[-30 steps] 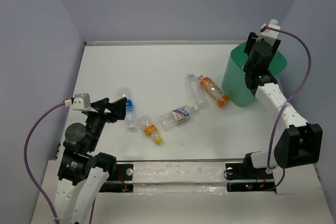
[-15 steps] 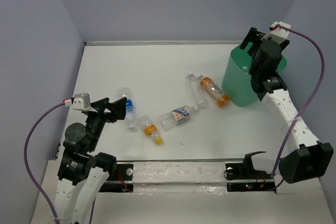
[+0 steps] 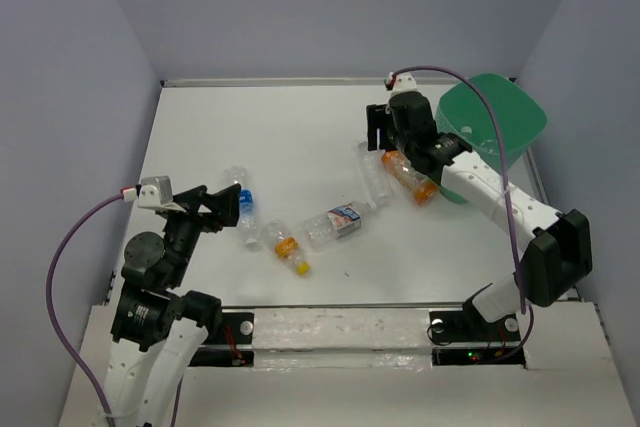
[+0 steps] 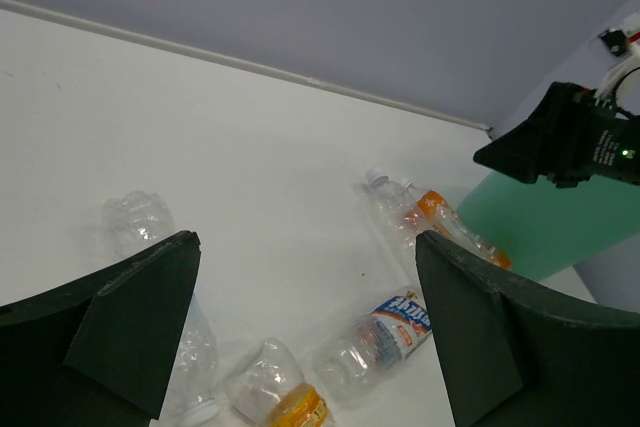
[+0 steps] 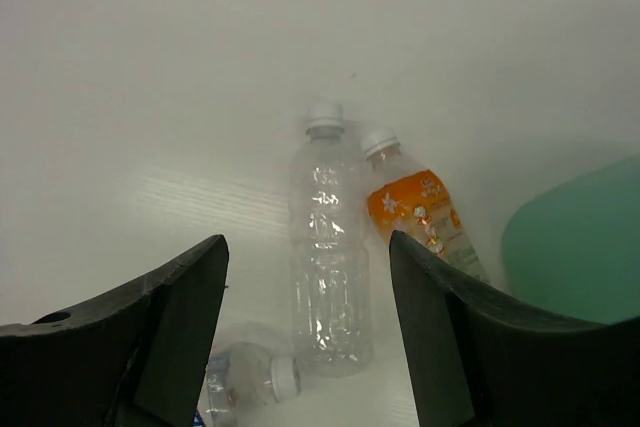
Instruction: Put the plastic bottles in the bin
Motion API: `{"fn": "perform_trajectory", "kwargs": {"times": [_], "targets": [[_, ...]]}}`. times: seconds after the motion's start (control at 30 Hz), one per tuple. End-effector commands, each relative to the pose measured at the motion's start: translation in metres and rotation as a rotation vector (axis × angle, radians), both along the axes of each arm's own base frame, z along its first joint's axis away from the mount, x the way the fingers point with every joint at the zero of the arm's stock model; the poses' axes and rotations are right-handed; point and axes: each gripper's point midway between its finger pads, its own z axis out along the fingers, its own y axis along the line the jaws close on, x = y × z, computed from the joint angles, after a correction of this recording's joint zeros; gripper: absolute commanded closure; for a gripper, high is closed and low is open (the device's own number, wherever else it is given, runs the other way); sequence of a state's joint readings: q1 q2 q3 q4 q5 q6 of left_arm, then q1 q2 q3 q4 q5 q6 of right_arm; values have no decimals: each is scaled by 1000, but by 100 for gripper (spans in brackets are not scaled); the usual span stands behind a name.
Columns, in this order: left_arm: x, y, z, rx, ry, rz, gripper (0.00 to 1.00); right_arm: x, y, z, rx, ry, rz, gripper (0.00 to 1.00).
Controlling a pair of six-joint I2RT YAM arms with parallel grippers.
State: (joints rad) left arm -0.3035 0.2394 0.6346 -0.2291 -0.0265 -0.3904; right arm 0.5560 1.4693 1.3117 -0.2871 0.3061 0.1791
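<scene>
Our right claw [image 5: 305,242] has its fingers apart with nothing in them. Just in front of it a clear bottle [image 5: 325,277] and an orange bottle [image 5: 412,209] lie side by side, maybe touching, and the green bin [image 5: 575,247] sits off to its right. Our left claw [image 4: 305,239] is apart and empty too, with a red-white-blue bottle [image 4: 385,332] lying ahead of it.
</scene>
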Motion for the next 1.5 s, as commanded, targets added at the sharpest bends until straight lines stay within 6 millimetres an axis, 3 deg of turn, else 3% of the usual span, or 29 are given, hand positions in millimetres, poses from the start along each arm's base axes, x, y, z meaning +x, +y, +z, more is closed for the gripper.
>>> {"fn": "perform_trajectory", "kwargs": {"times": [0.0, 0.03, 0.27, 0.67, 0.93, 0.97, 1.03, 1.07, 1.17, 1.2, 1.3, 1.37, 1.47], "targets": [[1, -1, 13, 4, -45, -9, 1, -12, 4, -48, -7, 171, 1, 27], [0, -1, 13, 2, -47, -9, 1, -13, 11, -65, -20, 217, 14, 25], [-1, -1, 15, -1, -56, -12, 1, -4, 31, -107, -45, 313, 52, 24], [0, -3, 14, 4, -46, -18, 1, 25, 26, -161, -200, 371, -16, 26], [3, -4, 12, 9, -38, -19, 1, 46, 37, -172, -259, 370, 29, 27], [3, -4, 11, 12, -36, -19, 1, 48, 38, -181, -273, 386, 32, 27], [3, -4, 11, 12, -36, -19, 1, 57, 42, -177, -280, 371, 36, 27], [3, -4, 11, 12, -34, -19, 1, 59, 42, -186, -305, 383, 46, 26], [3, -4, 11, 11, -32, -20, 1, 72, 46, -182, -336, 368, 59, 25], [3, -4, 10, 13, -33, -19, 1, 74, 47, -192, -356, 389, 65, 25], [3, -4, 11, 12, -34, -19, 1, 81, 51, -191, -375, 387, 85, 25], [3, -4, 11, 11, -37, -19, 1, 86, 54, -192, -385, 382, 96, 28], [2, -4, 11, 10, -37, -19, 1, 93, 57, -186, -387, 360, 97, 43]]}}
